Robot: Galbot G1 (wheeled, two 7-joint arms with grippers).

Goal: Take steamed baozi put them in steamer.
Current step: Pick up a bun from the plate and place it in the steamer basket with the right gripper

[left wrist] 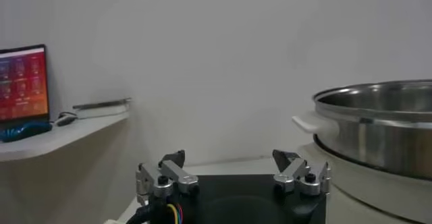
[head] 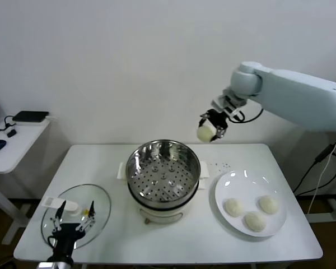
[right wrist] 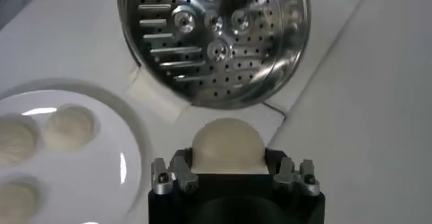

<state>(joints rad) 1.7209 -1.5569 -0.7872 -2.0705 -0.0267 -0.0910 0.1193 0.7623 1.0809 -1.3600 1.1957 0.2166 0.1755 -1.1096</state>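
The steamer (head: 163, 175) is a shiny steel pot with an empty perforated tray (right wrist: 210, 30), on a white base at the table's middle. My right gripper (head: 208, 130) is shut on one off-white baozi (right wrist: 227, 147) and holds it high in the air, behind and to the right of the steamer. Three more baozi (head: 233, 207) (head: 268, 204) (head: 255, 222) lie on a white plate (head: 235, 182) to the right of the steamer. My left gripper (head: 73, 219) is open and empty, parked low at the front left over the glass lid; its own view shows the steamer's wall (left wrist: 385, 134).
A round glass lid (head: 101, 203) lies on the table at the front left. A side table (head: 14, 143) with a black box and a mouse stands off to the left. A white wall is behind the table.
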